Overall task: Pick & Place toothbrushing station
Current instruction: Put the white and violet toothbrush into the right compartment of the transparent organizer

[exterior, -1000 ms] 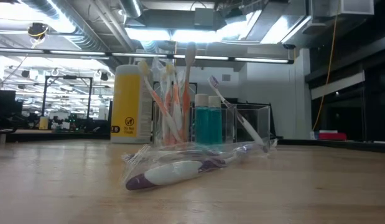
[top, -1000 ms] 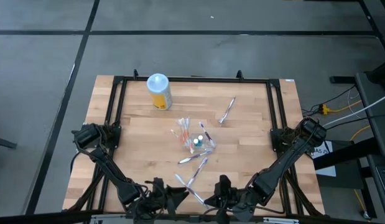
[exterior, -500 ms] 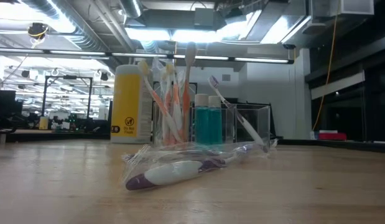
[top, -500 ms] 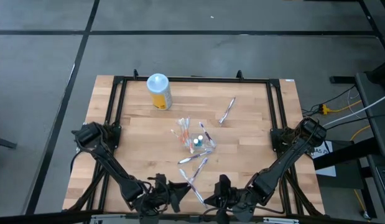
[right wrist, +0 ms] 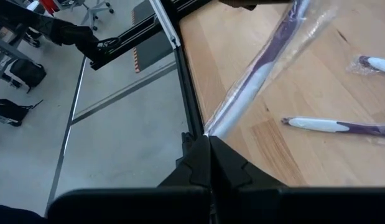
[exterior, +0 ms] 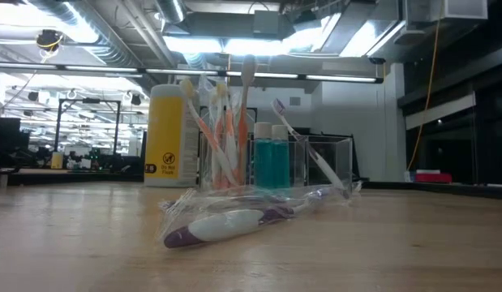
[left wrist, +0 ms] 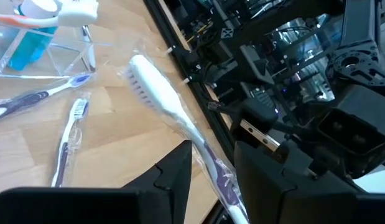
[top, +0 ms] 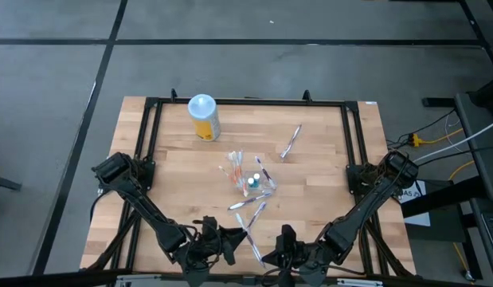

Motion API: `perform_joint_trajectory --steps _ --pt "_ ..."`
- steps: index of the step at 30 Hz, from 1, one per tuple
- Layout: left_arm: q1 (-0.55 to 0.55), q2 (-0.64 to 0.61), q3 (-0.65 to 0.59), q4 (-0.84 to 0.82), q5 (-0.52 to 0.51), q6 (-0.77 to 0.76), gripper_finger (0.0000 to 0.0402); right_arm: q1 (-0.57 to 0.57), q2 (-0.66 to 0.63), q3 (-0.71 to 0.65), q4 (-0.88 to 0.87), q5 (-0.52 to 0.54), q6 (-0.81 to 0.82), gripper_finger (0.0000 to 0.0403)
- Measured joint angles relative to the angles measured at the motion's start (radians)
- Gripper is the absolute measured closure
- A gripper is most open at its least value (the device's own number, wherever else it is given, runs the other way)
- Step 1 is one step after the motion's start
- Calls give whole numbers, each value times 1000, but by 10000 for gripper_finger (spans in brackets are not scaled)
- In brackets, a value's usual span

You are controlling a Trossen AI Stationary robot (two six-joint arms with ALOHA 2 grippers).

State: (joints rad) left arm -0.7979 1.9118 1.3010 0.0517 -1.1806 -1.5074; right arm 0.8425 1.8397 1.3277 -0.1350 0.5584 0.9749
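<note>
The jaws of the left gripper [left wrist: 212,163] are seen parted by a narrow gap, set astride the purple-and-white handle of a wrapped toothbrush [left wrist: 173,115] held up above the counter [left wrist: 117,137] by the right gripper — whether the fingers [left wrist: 173,171] actually press on the handle cannot be told. The brush's white bristled head points away from the gripper, toward the middle of the counter. In the high view the same gripper [top: 230,243] is shown low at the front edge, just left of centre, with the wrapped toothbrush [top: 248,233] slanting off from its tip.

The right gripper [right wrist: 201,152] is shown with its jaws pressed together on the end of that wrapped toothbrush, parked at the front edge just right of centre [top: 284,249]; the black frame rail [right wrist: 180,68] and the floor are seen beyond it.

Further out, near the counter's middle, a clear holder [exterior: 315,166] is seen carrying orange-pink toothbrushes [exterior: 222,138], a white brush leaning inside it and two small teal bottles [exterior: 271,158]. More wrapped brushes lie loose between holder and grippers — one with a purple tip [exterior: 234,223] is nearest the low camera. A single toothbrush [top: 291,141] lies apart toward the far right, and a yellow canister [top: 203,117] with a white lid stands at the far left.
</note>
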Motion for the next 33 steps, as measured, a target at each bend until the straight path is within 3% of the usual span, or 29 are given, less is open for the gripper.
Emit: perform_joint_trajectory --steps 12,25,33 --pt "29 0 0 1 22 -13 292 0 0 0 31 34 -35 403" --pt "35 0 0 14 19 -32 384 -1 0 0 29 36 -44 403" --pt "35 -1 0 65 25 24 390 2 0 0 69 36 -108 402"
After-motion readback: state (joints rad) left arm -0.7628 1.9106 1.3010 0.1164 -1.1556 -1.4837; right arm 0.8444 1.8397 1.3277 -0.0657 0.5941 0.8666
